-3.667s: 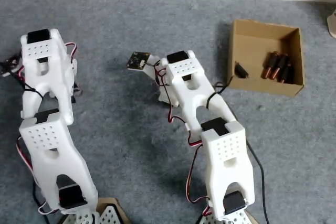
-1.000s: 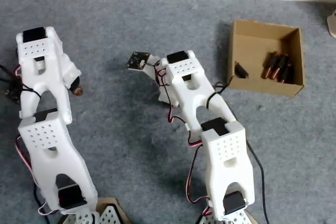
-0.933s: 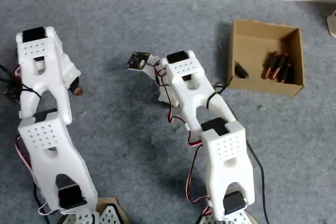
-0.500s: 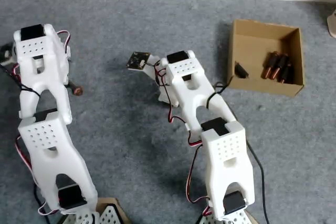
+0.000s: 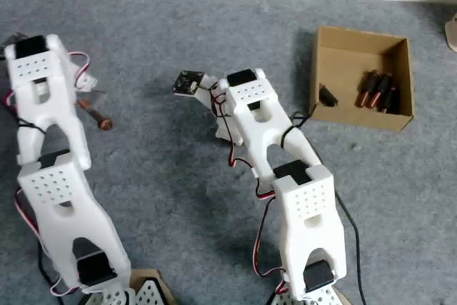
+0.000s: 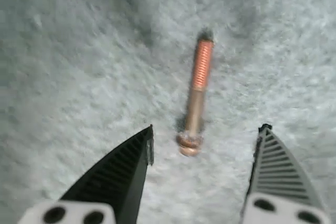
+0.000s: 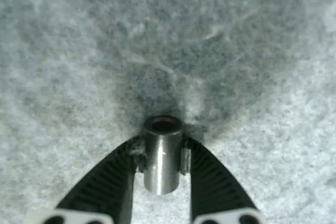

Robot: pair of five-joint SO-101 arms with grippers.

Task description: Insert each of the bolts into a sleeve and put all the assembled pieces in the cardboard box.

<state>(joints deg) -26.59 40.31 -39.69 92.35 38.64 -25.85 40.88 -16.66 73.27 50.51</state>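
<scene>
Left hand (image 6: 207, 127) spread wide and holding nothing, straddling a copper bolt (image 6: 195, 98) that lies flat on the grey desk (image 5: 157, 191). Right hand (image 7: 161, 153) clamped on a dark metal sleeve (image 7: 161, 174). Several assembled pieces (image 5: 377, 91) lie inside the cardboard box (image 5: 357, 36) — well apart from the bolt.

Bolt (image 5: 94, 114) flat on tabletop (image 5: 157, 176), far left, its head between the left jaws, touching neither. Sleeve (image 7: 162, 156) between right jaws, mid-table. Box (image 5: 335, 62) far right; assembled pieces (image 5: 376, 91) inside, right half.
</scene>
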